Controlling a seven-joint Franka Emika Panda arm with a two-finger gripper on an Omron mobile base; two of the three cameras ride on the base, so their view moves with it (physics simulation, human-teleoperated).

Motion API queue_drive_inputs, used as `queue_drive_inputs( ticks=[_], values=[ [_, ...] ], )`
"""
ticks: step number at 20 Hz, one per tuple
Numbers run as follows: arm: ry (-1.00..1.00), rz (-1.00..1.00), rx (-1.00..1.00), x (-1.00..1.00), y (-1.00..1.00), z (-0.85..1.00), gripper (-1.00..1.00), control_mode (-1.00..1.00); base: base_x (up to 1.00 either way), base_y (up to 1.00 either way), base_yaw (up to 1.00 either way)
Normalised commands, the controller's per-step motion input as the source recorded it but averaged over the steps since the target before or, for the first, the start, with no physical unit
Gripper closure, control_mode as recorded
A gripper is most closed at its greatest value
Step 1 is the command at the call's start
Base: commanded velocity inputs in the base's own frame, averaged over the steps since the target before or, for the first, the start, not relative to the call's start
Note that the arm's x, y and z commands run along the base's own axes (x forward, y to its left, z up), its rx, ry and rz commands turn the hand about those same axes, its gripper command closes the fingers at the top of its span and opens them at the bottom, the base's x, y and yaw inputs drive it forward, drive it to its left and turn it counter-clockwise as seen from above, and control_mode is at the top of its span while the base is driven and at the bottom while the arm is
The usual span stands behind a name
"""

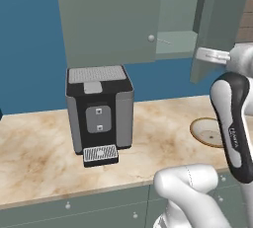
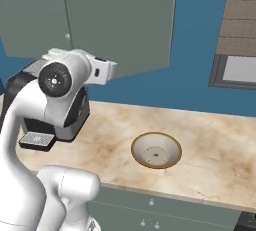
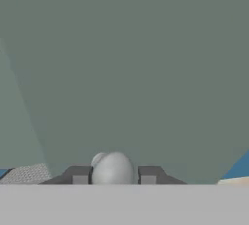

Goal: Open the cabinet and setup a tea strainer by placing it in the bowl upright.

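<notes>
Arm raised high, hand [image 3: 113,175] level, fingers apparently parted either side.

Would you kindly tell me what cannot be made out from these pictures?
1. Tea strainer: in the left base view, the cabinet shelf is partly covered by its open door and the arm.
2. Grip on the knob: in the hand view, what lies below the gripper fingertips is covered by the hand body.
3. Bowl: in the left base view, its right side is behind the arm.

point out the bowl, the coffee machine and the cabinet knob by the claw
bowl [image 2: 156,150], right base view, inner floor.
coffee machine [image 1: 100,108], left base view, front panel.
cabinet knob [image 3: 113,169], hand view, its round face between the claw's fingertips.
</notes>
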Motion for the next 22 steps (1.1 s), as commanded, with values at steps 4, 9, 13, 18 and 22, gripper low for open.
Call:
queue_drive_inputs(
  ticks=[4,9,13,18,22],
  values=[
    [0.0,0.02,0.16,-1.0,-0.89,0.54,1.0,-1.0,0.0,0.0,0.0],
    [0.0,0.05,0.12,-1.0,-1.0,0.24,1.0,-1.0,0.0,0.0,0.0],
    [0.04,0.01,0.03,-0.91,-0.86,0.03,1.0,-1.0,0.0,0.0,0.0],
    [0.04,-0.07,0.0,-0.48,-0.06,0.0,1.0,-1.0,0.0,0.0,0.0],
    [0.07,-0.12,-0.11,-0.41,0.22,0.0,-1.0,-1.0,0.0,0.0,0.0]
  ],
)
